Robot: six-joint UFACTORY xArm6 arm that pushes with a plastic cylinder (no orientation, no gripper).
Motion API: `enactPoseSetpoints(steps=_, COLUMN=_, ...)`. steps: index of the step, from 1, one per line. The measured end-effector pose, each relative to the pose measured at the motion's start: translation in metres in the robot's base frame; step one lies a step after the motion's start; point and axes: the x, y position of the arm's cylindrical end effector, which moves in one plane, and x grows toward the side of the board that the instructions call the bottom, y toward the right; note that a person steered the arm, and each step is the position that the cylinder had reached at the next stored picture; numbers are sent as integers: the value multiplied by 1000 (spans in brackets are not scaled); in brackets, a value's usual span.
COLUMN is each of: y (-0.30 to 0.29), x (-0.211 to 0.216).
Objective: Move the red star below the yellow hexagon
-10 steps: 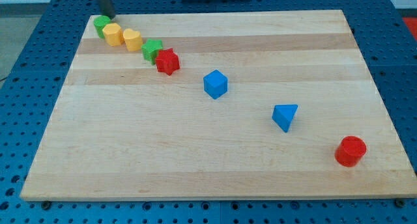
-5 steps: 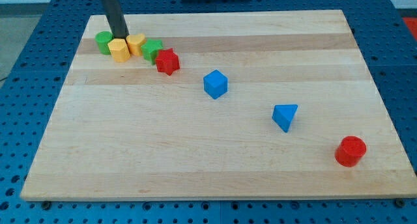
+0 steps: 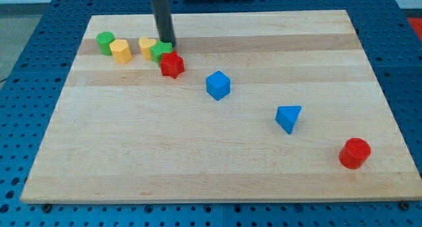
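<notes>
The red star lies on the wooden board near the view's upper left. The yellow hexagon is to its left and slightly higher. My tip stands just above the green star, which touches the red star's upper left. A second yellow block sits left of the green star. A green cylinder is left of the hexagon.
A blue cube lies near the board's middle. A blue triangular block is to the right of it. A red cylinder sits at the lower right. The board's top edge is just above my tip.
My tip moved right along the top row, from by the yellow hexagon to above the green star. The green and red stars shifted slightly right and the row spread out.
</notes>
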Motion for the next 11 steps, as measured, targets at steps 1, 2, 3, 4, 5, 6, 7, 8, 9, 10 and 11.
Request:
enactPoseSetpoints(steps=1, y=49, x=20)
enactPoseSetpoints(steps=2, y=40, x=28)
enactPoseSetpoints(steps=3, y=37, x=40)
enactPoseSetpoints(steps=4, y=34, x=60)
enactPoseSetpoints(steps=5, y=12, x=62)
enactPoseSetpoints(steps=6, y=-14, x=43)
enactPoseSetpoints(steps=7, y=-23, x=48)
enactPoseSetpoints(steps=8, y=-67, x=103)
enactPoseSetpoints(steps=9, y=-47, x=123)
enactPoseSetpoints(steps=10, y=33, x=241)
enactPoseSetpoints(steps=11, y=171, x=309)
